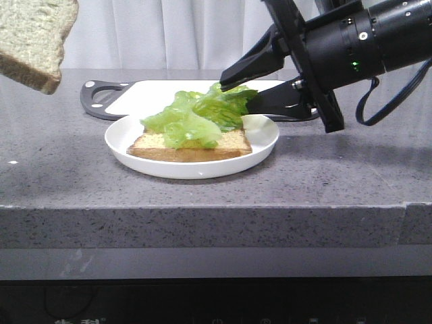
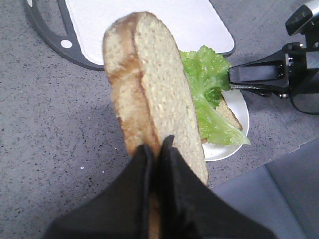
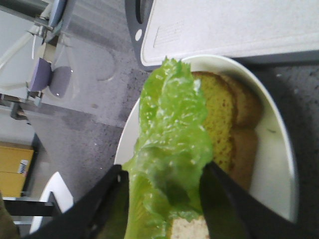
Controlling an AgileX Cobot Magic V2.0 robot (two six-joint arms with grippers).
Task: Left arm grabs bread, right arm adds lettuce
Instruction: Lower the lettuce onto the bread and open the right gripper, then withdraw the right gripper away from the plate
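R end effector (image 1: 251, 86) spread wide astride lettuce (image 1: 196, 115), laid on plated toast (image 1: 192, 146) just below. L end effector (image 2: 155, 149) clamped on bread (image 1: 35, 40), aloft, well left of plate (image 1: 263, 142).

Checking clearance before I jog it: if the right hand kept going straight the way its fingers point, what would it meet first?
Probably the ruffled green lettuce leaf between the open fingers of the right hand, then the toast slice on the white plate beneath; depth is uncertain.
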